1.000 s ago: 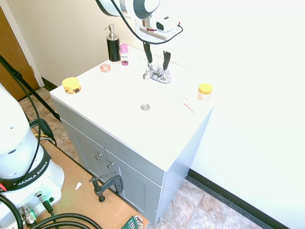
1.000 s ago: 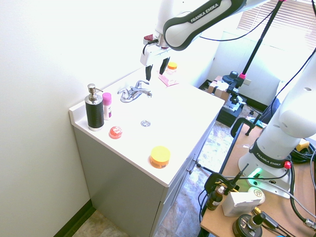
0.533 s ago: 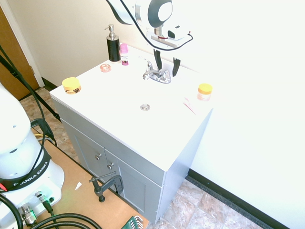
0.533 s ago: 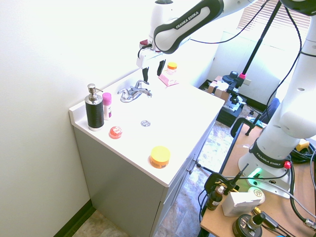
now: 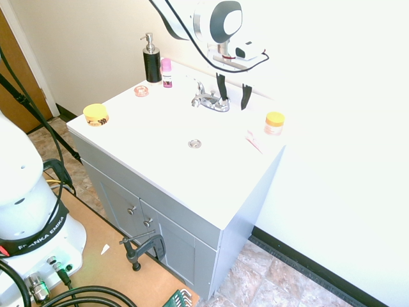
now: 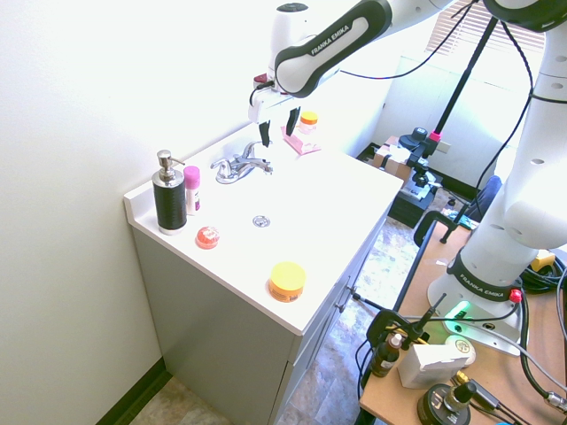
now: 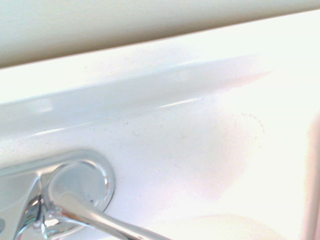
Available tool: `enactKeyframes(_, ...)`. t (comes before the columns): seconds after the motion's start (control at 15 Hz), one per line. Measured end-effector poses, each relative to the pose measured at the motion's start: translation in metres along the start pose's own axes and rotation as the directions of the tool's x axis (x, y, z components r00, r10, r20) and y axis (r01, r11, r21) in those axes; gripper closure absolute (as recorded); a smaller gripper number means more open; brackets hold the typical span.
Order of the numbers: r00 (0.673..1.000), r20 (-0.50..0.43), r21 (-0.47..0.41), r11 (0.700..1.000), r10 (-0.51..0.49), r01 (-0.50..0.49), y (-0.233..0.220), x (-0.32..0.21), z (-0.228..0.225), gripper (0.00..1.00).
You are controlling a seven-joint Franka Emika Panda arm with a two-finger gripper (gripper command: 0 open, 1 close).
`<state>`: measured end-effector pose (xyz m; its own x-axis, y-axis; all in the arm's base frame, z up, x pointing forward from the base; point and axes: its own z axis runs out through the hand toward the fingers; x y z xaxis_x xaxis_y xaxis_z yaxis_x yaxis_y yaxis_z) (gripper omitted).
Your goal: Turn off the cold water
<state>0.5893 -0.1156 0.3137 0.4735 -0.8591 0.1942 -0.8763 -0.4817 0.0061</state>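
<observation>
Chrome covers the small faucet (image 5: 211,101), set at the sink's back edge in the first exterior view; it is probably slick and firm, best pushed at a lever's tip. In the second exterior view the claw (image 6: 279,136) is seen parted, empty (nothing between). Only the wrist view shows one lever (image 7: 100,218) closely.

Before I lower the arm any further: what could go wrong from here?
The open gripper hangs by one end of the faucet; a finger might knock the handle rather than turn it. Fingers could slip on the shiny chrome. Swinging toward the yellow-lidded jar may tip it.
</observation>
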Motion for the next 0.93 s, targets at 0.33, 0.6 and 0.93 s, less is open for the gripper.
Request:
enactKeyframes(0.33,1.000,-0.022,0.000,1.000,0.002,-0.002,-0.018,0.010,-0.003,0.00)
enactKeyframes(0.6,1.000,0.004,0.013,1.000,-0.003,0.002,-0.022,-0.003,-0.023,0.00)
enactKeyframes(0.93,0.985,0.164,0.045,0.998,-0.049,0.042,0.017,-0.063,-0.082,0.00)
